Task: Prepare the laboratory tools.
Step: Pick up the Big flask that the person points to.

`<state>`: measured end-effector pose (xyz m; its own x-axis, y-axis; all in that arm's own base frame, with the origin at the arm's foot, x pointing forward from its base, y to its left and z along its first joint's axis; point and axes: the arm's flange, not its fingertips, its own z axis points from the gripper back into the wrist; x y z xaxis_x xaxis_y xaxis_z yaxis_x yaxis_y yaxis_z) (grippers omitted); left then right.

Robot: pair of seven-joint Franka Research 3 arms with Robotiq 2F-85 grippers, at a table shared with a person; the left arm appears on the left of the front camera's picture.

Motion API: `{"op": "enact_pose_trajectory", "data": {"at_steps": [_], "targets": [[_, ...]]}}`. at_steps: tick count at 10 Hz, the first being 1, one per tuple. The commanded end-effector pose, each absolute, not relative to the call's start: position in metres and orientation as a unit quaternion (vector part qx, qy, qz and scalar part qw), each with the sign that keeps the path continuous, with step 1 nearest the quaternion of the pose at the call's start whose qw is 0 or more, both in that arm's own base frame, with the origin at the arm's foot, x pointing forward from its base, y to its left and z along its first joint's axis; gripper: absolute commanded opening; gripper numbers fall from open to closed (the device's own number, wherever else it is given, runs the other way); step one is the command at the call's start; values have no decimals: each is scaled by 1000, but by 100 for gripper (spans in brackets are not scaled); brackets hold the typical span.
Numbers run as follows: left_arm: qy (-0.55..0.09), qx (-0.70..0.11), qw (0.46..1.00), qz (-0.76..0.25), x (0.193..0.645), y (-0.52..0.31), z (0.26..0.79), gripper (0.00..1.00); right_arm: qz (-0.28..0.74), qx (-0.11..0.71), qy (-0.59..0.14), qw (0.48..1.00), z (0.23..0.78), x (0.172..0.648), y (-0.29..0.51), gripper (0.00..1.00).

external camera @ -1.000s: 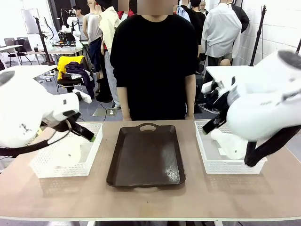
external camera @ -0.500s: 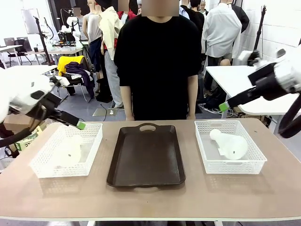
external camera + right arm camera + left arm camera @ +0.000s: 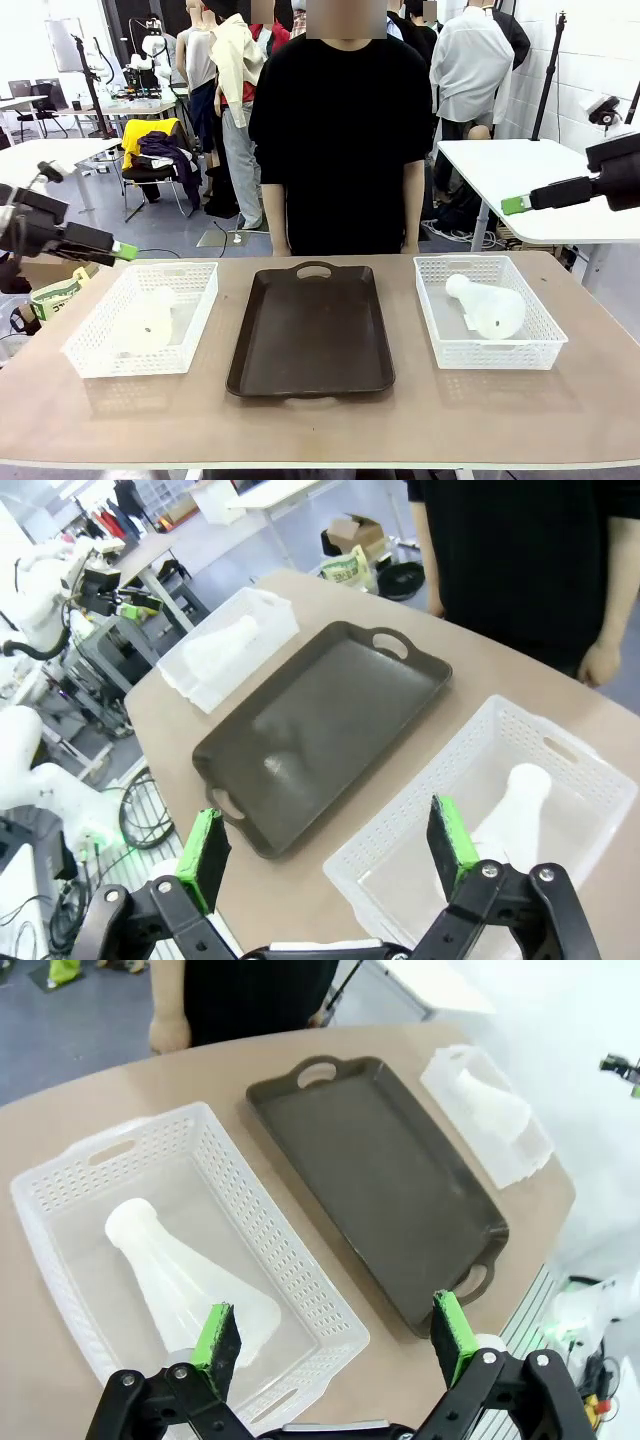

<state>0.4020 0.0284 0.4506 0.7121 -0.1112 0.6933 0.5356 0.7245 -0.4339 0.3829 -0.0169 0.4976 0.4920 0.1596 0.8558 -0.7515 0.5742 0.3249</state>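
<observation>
Two translucent whitish flasks lie on their sides, one in each white mesh basket. The left flask (image 3: 146, 322) (image 3: 180, 1282) rests in the left basket (image 3: 196, 320), its neck toward the far side. The right flask (image 3: 486, 305) (image 3: 512, 818) lies in the right basket (image 3: 440, 345). My left gripper (image 3: 120, 250) (image 3: 333, 1335) hovers open and empty, high off the table's left edge. Over at the right side, above the table, my right gripper (image 3: 518, 204) (image 3: 328, 845) is open and empty too.
A dark brown tray (image 3: 310, 330) (image 3: 380, 1180) (image 3: 320, 730) with nothing on it lies between the baskets. A person in black stands at the far edge, arms hanging down, a hand (image 3: 600, 665) near the right basket. Bare tabletop runs along the near edge.
Both arms have pulled back from over the baskets, outward and upward to the table's sides. The flasks, baskets and tray have not moved.
</observation>
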Motion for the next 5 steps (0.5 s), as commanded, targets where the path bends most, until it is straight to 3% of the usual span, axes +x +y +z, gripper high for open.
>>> {"op": "enact_pose_trajectory", "data": {"at_steps": [1,3,5], "targets": [[-316,-358,869,-128,403,55,439,100,240,379,-384,807,488,397,-28,100],[-271,-411,867,-75,398,73,423,100,174,376,-310,855,473,409,-39,100],[-236,-460,855,-50,399,85,410,100,144,411,-243,867,455,428,-50,100]]}}
